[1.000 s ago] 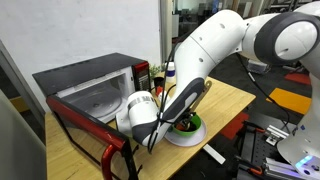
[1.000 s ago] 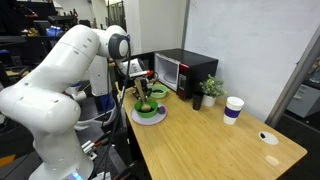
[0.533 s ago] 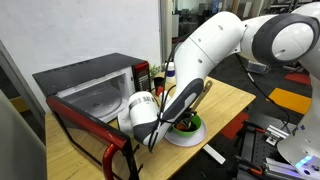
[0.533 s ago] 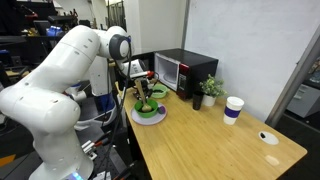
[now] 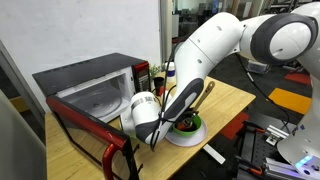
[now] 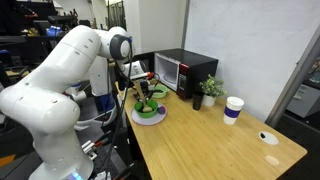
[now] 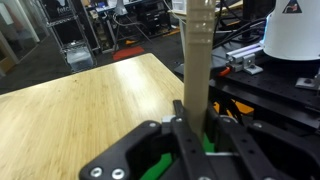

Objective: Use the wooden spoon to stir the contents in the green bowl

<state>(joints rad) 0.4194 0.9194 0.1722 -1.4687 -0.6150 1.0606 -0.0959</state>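
The wooden table (image 6: 200,140) carries a black microwave (image 6: 186,72), a potted plant (image 6: 210,90), a white cup (image 6: 234,109) and a plate (image 6: 158,120).

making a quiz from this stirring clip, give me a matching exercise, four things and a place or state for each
Things:
1. wooden spoon
2. green bowl
3. microwave
4. white cup

Place or state:
a. door open
b. on a white plate
c. held in the gripper
d. beside the potted plant

Pairs: 1-c, 2-b, 3-a, 4-d
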